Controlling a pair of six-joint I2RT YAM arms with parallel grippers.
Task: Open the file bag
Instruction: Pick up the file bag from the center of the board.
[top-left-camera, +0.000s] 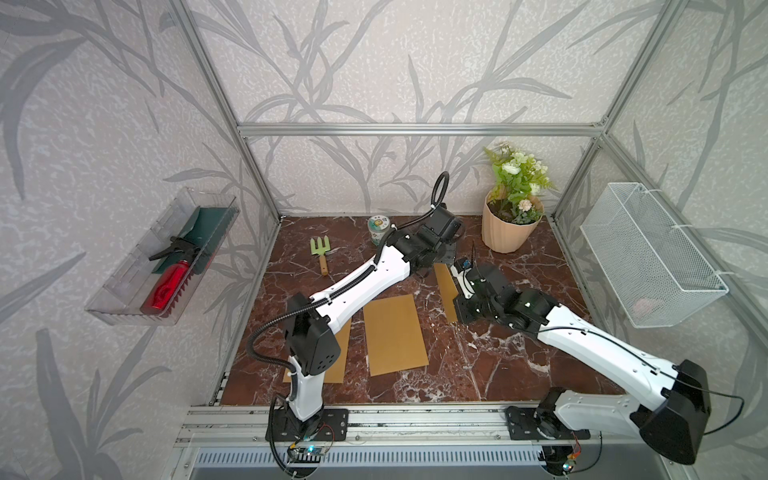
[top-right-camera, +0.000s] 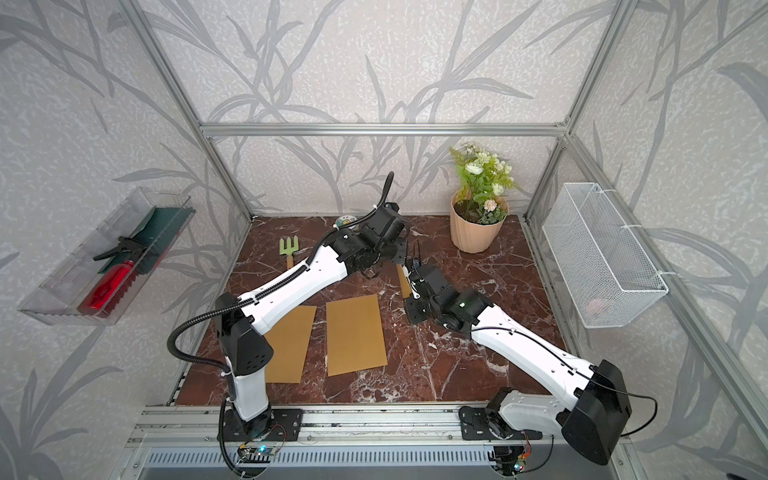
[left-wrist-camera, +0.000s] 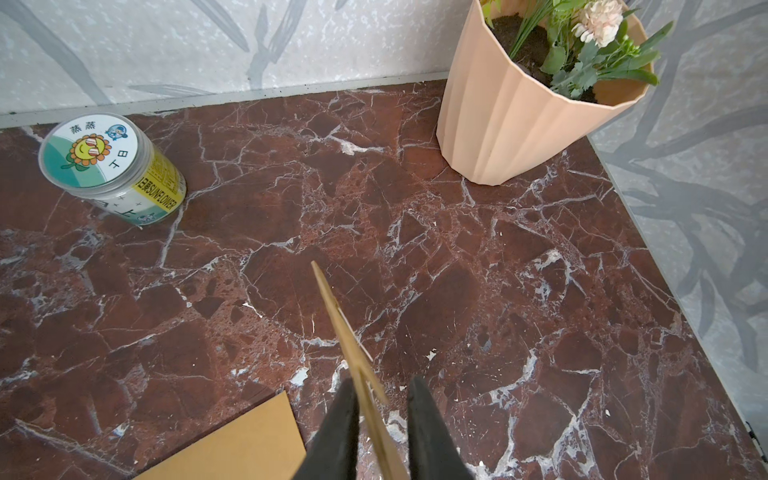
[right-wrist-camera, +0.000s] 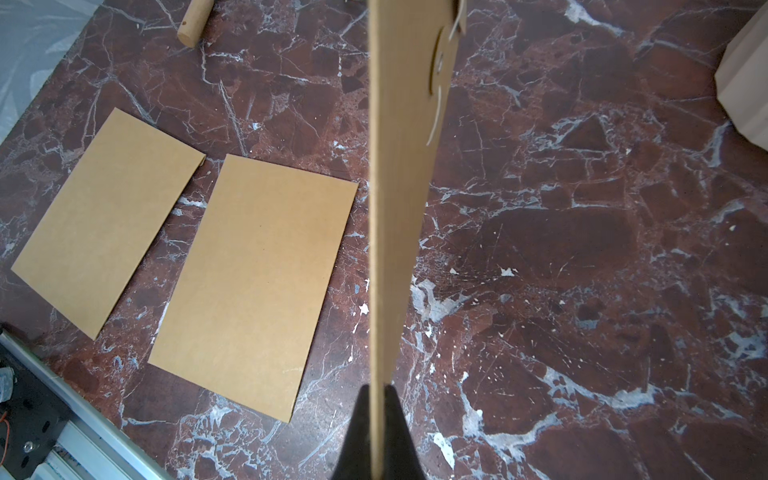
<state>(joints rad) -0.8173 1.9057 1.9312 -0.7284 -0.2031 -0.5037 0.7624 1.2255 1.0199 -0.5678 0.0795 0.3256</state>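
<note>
The file bag is a brown kraft envelope held upright on edge above the marble table, also seen in both top views. Its round button and white string show near the far end. My right gripper is shut on the bag's near edge. My left gripper stands around the bag's far edge: one finger lies against the paper, and a gap separates the other finger from it. A thin flap splits off between the fingers. From above, both wrists hide the fingertips.
Two more brown envelopes lie flat near the front. At the back are a seed can, a green hand fork and a peach flower pot. A clear tray and a mesh basket hang on the side walls.
</note>
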